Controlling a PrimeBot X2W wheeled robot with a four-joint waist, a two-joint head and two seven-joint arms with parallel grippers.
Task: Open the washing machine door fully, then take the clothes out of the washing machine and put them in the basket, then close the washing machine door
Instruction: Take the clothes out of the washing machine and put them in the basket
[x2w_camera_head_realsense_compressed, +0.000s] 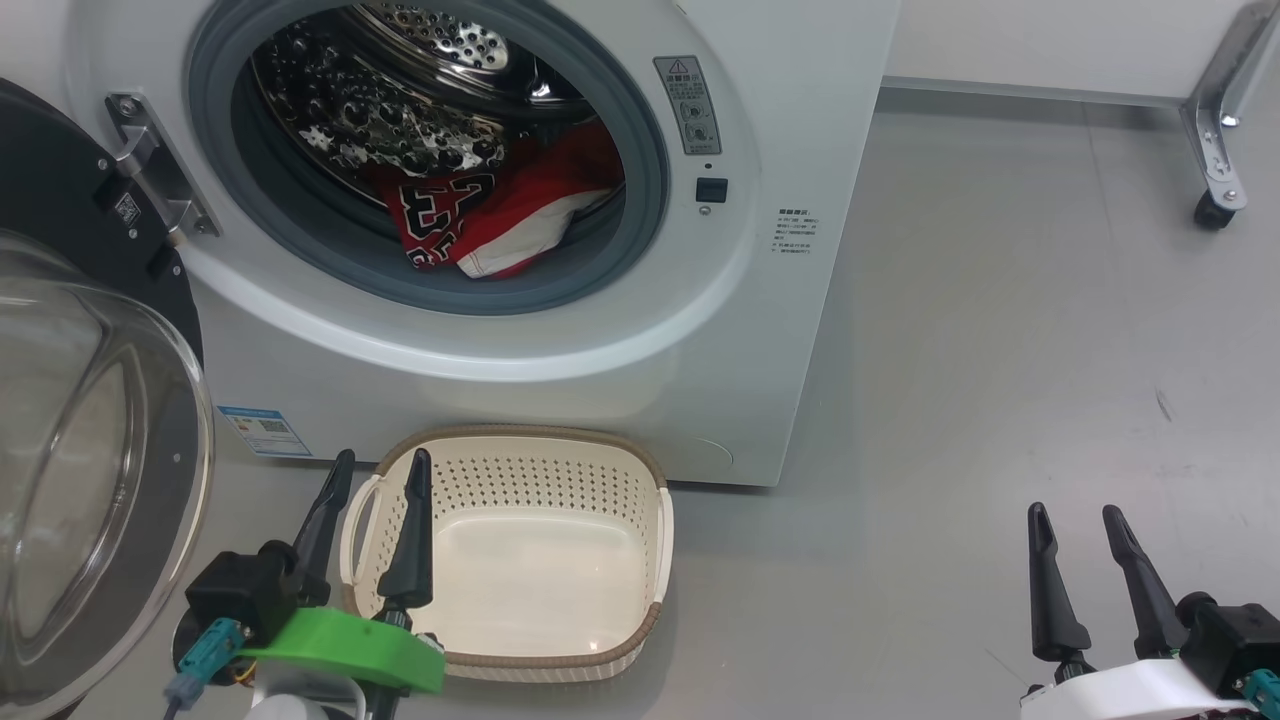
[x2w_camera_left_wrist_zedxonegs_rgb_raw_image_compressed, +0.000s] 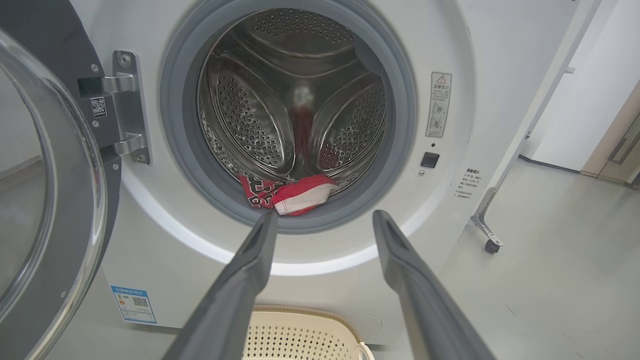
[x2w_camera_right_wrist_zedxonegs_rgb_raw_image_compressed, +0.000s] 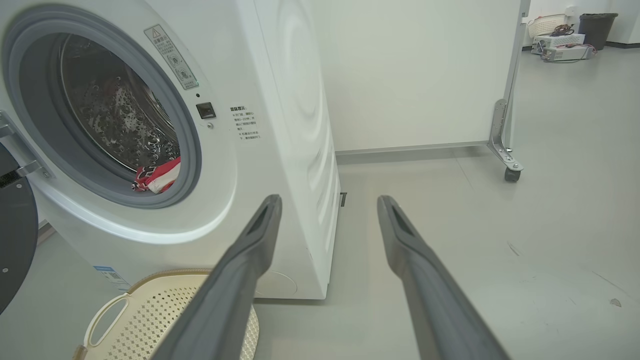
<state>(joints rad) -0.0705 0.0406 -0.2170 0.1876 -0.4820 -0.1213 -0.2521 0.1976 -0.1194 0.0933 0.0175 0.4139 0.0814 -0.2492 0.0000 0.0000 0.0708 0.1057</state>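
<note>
Two grippers sit nearest in the head view, each with its dark fingers spread apart and nothing between them: the left gripper (x2w_camera_head_realsense_compressed: 382, 458) at the lower left, on a green wrist bracket (x2w_camera_head_realsense_compressed: 350, 655), and the right gripper (x2w_camera_head_realsense_compressed: 1074, 515) at the lower right over bare grey floor (x2w_camera_head_realsense_compressed: 1000, 350). The left gripper's fingers overlap the left end of the basket (x2w_camera_head_realsense_compressed: 520, 434) in that view; how high above it they hang cannot be told. The basket stands upright on the floor, just in front of the washing machine (x2w_camera_head_realsense_compressed: 700, 350) and below its drum mouth, its smooth cream bottom fully showing. To the left, the washing machine door (x2w_camera_head_realsense_compressed: 90, 450) is swung wide open on its metal hinge (x2w_camera_head_realsense_compressed: 150, 170), the clear glass bowl bulging toward the camera. A blue label (x2w_camera_head_realsense_compressed: 262, 430) sits low on the machine's white front. Farther in, the clothes (x2w_camera_head_realsense_compressed: 500, 215), red and white with black-and-white lettering, lie bunched at the bottom front of the steel drum, just behind the grey rubber ring (x2w_camera_head_realsense_compressed: 652, 200). In the left wrist view the spread fingers point at that lower lip. A wheeled metal leg (x2w_camera_head_realsense_compressed: 1215, 150) stands well off to the right.
</note>
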